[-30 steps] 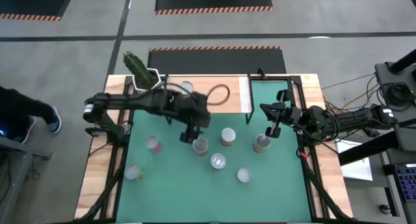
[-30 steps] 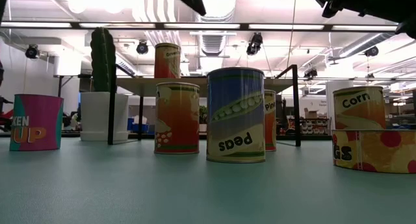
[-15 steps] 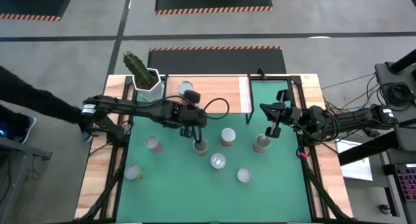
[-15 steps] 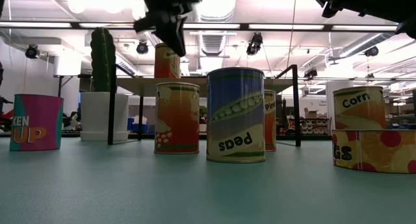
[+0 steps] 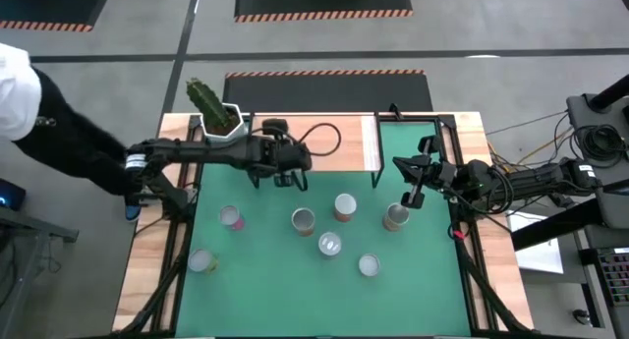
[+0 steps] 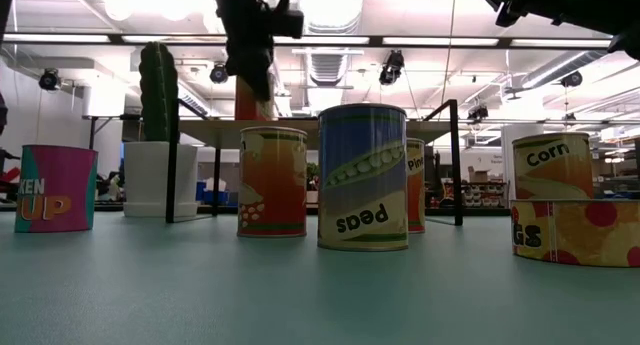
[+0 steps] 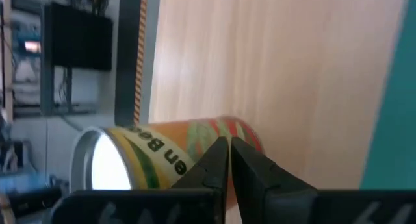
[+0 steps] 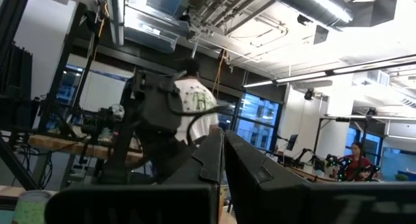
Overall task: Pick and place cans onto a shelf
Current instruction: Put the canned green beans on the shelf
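The green mat (image 5: 324,300) covers most of the wooden table (image 5: 147,280), flat and smooth. The shelf (image 5: 339,133), a pale wood-grain board on thin black legs, lies at 12 o'clock on the table. At its 9 o'clock end stands a white pot (image 5: 228,123) with a ribbed green cactus (image 5: 206,98).

The left gripper (image 5: 285,177) hovers over the shelf's near edge, its dark fingers pressed together with nothing between them. Just beyond them in the left wrist view, an orange can (image 7: 169,156) with a shiny silver top stands on the board.

The right gripper (image 5: 413,195) waits at 3 o'clock over the mat, fingers clamped shut and empty, just beside a can (image 5: 395,217).

Six more cylindrical cans stand on the mat: one at centre (image 5: 303,220), one at 1 o'clock of it (image 5: 344,206), two at 5 o'clock (image 5: 330,245) (image 5: 370,266), a pink-sided one at 9 o'clock (image 5: 231,217), a pale one at 8 o'clock (image 5: 201,261). In the low view the nearest label reads "peas" upside down (image 6: 362,177).

A person's dark trouser leg shows at 9 o'clock.
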{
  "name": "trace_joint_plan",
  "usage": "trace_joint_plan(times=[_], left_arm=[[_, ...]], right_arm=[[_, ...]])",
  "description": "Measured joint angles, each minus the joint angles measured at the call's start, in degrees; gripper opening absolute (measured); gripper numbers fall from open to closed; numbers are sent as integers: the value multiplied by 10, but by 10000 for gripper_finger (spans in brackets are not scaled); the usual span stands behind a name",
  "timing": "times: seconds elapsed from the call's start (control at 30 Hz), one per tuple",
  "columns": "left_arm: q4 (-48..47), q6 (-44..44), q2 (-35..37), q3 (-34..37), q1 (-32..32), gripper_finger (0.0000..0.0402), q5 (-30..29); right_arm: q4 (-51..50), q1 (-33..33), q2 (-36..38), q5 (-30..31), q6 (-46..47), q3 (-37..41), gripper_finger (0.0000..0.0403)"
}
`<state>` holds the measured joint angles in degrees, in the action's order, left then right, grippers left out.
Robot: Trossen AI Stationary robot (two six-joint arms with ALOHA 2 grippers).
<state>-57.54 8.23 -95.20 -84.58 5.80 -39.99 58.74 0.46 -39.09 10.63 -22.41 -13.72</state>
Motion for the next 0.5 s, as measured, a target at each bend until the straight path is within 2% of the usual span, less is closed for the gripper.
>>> trace_joint_plan(times=[0.23,0.5], left_arm=[[-53,-64,0,0,28,0,-1],[-56,-92,0,0,32,0,0]], right_arm=[[0,0,0,0,-1,0,9],[0,0,0,0,-1,0,9]])
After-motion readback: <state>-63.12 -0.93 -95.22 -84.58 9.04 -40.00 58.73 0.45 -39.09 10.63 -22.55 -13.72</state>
